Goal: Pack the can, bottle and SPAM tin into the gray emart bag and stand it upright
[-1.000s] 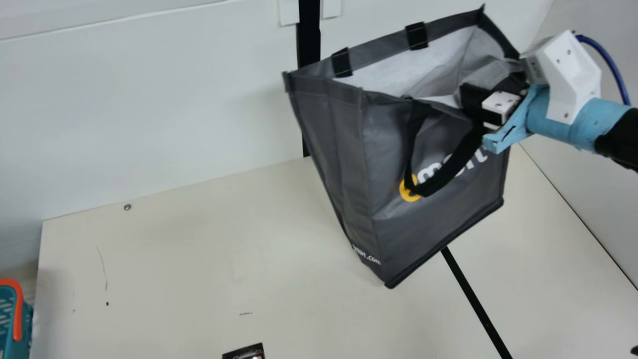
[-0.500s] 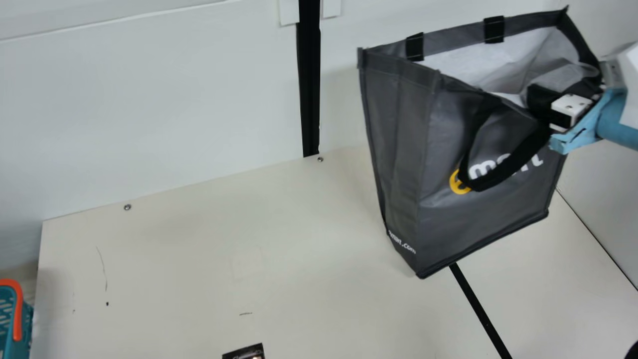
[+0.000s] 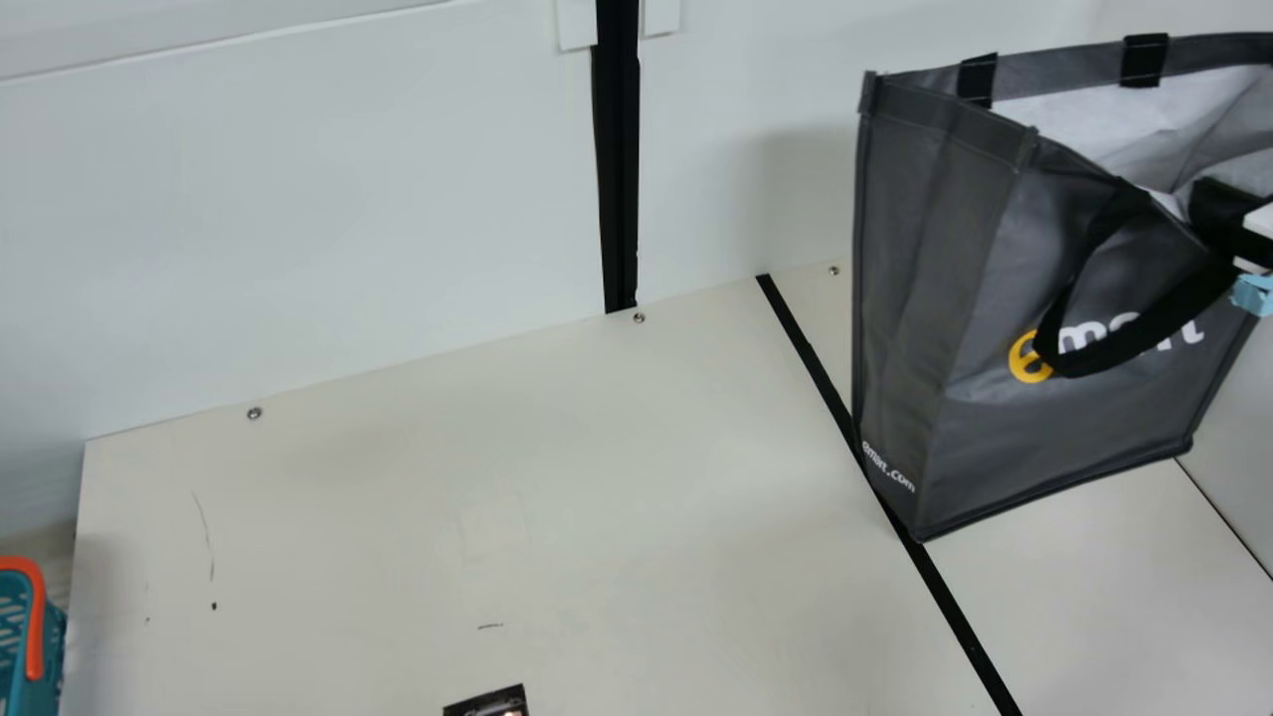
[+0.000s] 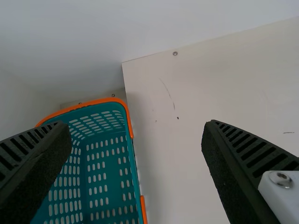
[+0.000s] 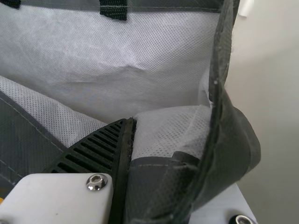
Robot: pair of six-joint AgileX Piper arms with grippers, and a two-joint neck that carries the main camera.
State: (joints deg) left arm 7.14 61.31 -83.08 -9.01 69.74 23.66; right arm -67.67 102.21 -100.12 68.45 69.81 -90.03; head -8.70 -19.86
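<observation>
Our right pincer (image 3: 1223, 221): closed on a bunched fold of the gray emart bag's side at its upper edge, one finger inside the mouth. Our left pincer (image 4: 134, 124): fingers spread wide, holding nothing. Surface (image 3: 448, 537): cream, crossed by a black strip (image 3: 953, 607). Gray emart bag (image 3: 995, 418): at the right in the main view, mouth up, leaning slightly, pale lining exposed; lower near corner seen against the black strip. Whether its base touches the surface, we cannot tell. One black strap handle (image 3: 1124, 353) loops down over the lettered front. Basket (image 4: 93, 135): teal, slotted, orange-trimmed, beside the surface's left end. Dark glossy item (image 3: 487, 707): cut by the main view's bottom edge, too little showing for us to name. Screws (image 3: 254, 413): three, small, along the surface's far edge.
</observation>
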